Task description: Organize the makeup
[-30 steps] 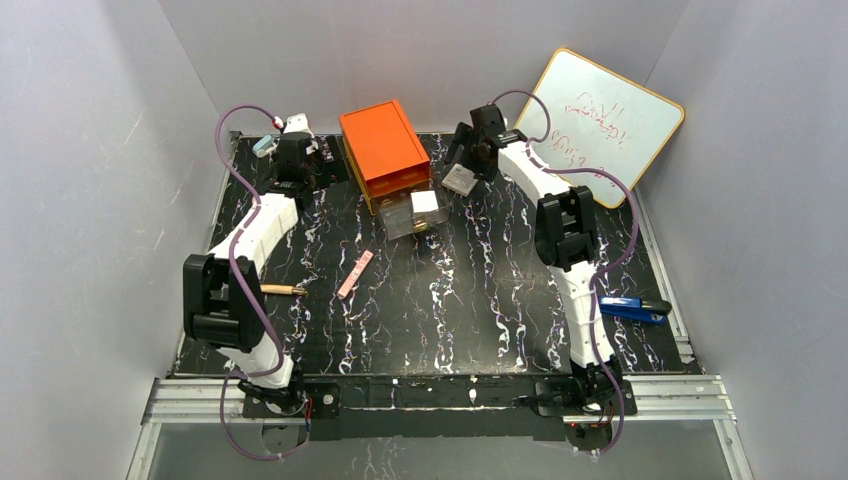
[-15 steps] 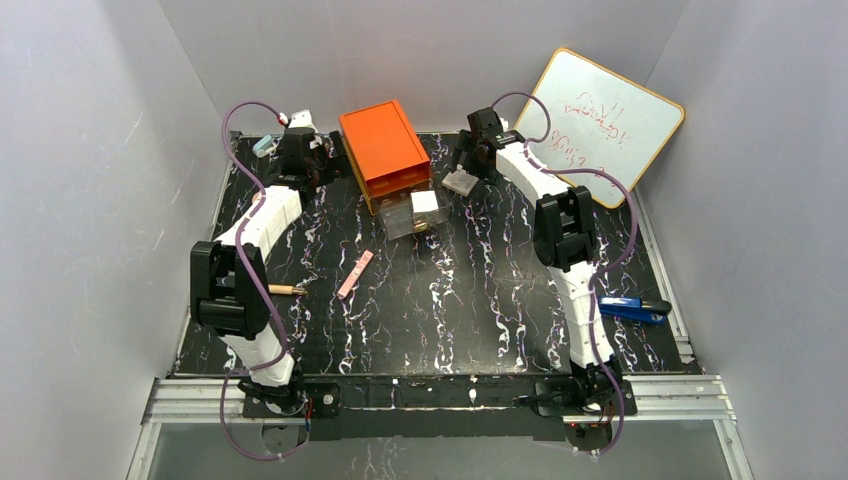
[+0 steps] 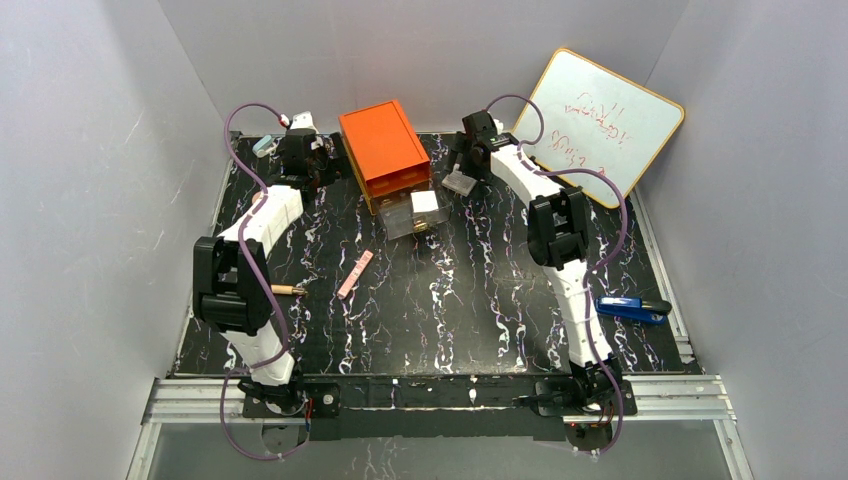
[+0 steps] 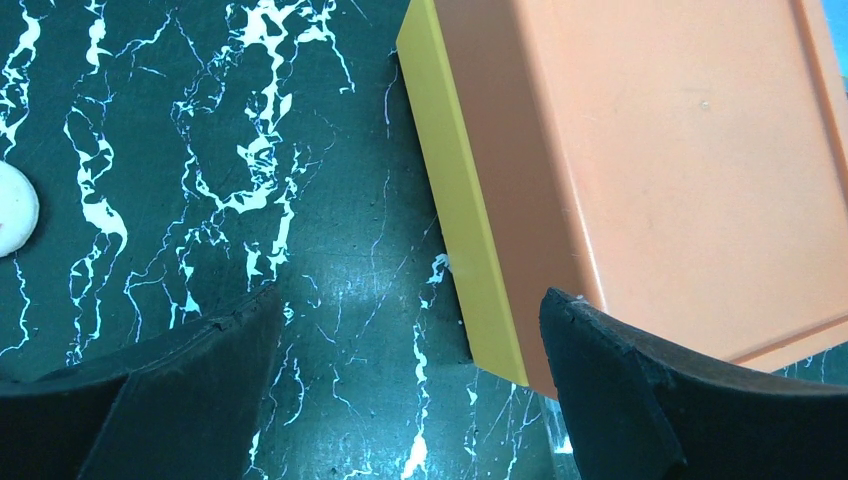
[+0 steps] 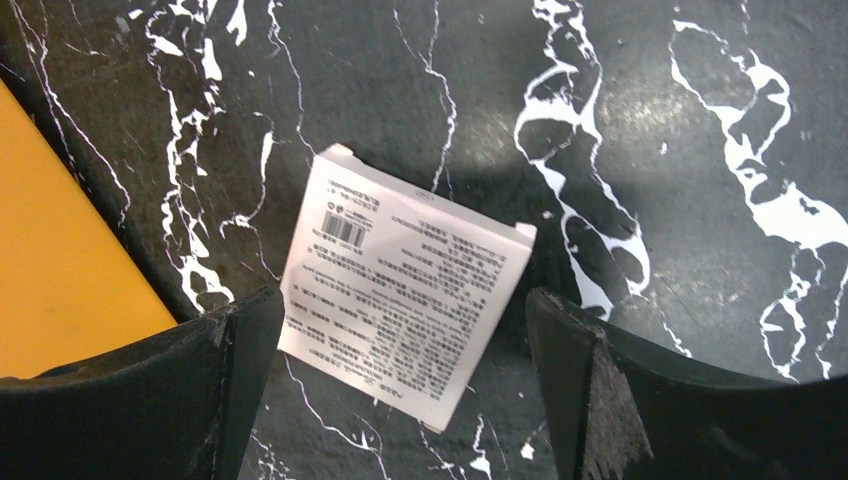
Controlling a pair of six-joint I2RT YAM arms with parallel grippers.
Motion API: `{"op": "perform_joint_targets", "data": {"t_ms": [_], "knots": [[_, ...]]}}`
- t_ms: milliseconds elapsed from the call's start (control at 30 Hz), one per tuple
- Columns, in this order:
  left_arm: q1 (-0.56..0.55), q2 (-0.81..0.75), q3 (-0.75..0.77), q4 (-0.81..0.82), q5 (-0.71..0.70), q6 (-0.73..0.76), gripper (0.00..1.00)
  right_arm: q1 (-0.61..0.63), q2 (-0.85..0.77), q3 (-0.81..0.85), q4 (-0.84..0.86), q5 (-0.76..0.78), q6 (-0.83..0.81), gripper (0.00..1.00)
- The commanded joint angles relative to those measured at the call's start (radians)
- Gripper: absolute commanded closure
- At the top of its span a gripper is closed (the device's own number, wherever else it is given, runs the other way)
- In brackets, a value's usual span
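Drawer (image 3: 408,222) of orange organizer (image 3: 385,148) holds white box (image 3: 425,201)

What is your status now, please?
Left gripper open beside orange drawer unit. Right gripper open over white labelled box. Pink stick loose mid-table. No obstruction seen.

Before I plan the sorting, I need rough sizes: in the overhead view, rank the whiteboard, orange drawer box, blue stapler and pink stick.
Largest to smallest:
1. whiteboard
2. orange drawer box
3. blue stapler
4. pink stick
The stapler and stick are fairly close in length, but the stapler looks thicker.
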Motion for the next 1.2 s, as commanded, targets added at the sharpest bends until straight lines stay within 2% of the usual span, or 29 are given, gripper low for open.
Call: {"op": "perform_joint_targets", "data": {"t_ms": [0, 100, 233, 400, 667, 1000, 1167], "knots": [[0.011, 0.005, 0.024, 0.003, 0.005, 0.006, 0.02, 0.007, 0.067, 0.083, -0.019, 0.010, 0.002, 0.01], [0.013, 0.010, 0.021, 0.009, 0.006, 0.006, 0.02, 0.009, 0.064, 0.058, 0.008, 0.010, 0.002, 0.01], [0.019, 0.023, 0.025, 0.006, 0.011, 0.009, 0.02, 0.017, 0.099, 0.118, -0.031, 0.025, -0.023, 0.01], [0.027, 0.031, 0.022, 0.012, 0.019, 0.011, 0.02, 0.051, 0.119, 0.177, -0.073, 0.127, -0.139, 0.01], [0.036, 0.052, 0.012, 0.021, 0.041, 0.008, 0.01, 0.069, 0.128, 0.174, -0.110, 0.145, -0.288, 0.01], [0.052, 0.049, 0.016, 0.009, 0.052, 0.010, 0.02, 0.062, 0.100, 0.014, -0.134, 0.176, -0.316, 0.01], [0.055, 0.041, 0.014, -0.002, 0.053, 0.010, 0.02, 0.026, 0.080, -0.058, -0.121, 0.037, -0.270, 0.02]]}}
